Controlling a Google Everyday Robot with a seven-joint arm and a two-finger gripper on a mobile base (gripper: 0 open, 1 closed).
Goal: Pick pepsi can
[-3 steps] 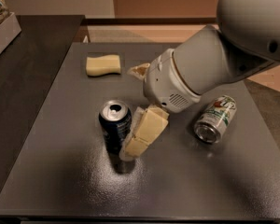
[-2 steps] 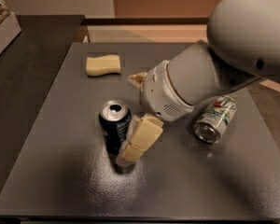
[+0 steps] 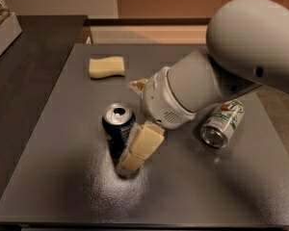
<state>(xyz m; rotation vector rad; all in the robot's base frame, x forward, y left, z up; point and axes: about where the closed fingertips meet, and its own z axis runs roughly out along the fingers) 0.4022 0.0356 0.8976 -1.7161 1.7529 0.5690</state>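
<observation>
The pepsi can [image 3: 117,128] is dark navy blue with a silver top and an open pull-tab hole. It stands upright on the dark grey table [image 3: 62,177], left of centre. My gripper [image 3: 135,153] is cream-coloured and comes down from the large white arm [image 3: 192,88]. It sits right against the can's right side, with its tip still well above the table. The can's far right side is hidden behind it.
A silver 7up can [image 3: 224,123] with green and red marks lies on its side to the right of the arm. A pale yellow sponge [image 3: 106,66] lies at the back left. The gripper's other finger [image 3: 137,84] peeks out behind the arm. A darker counter [image 3: 29,71] adjoins on the left.
The arm has swung a little to the left and lower. The gripper has slid slightly down and left along the pepsi can's right side. Both cans have stayed in place.
</observation>
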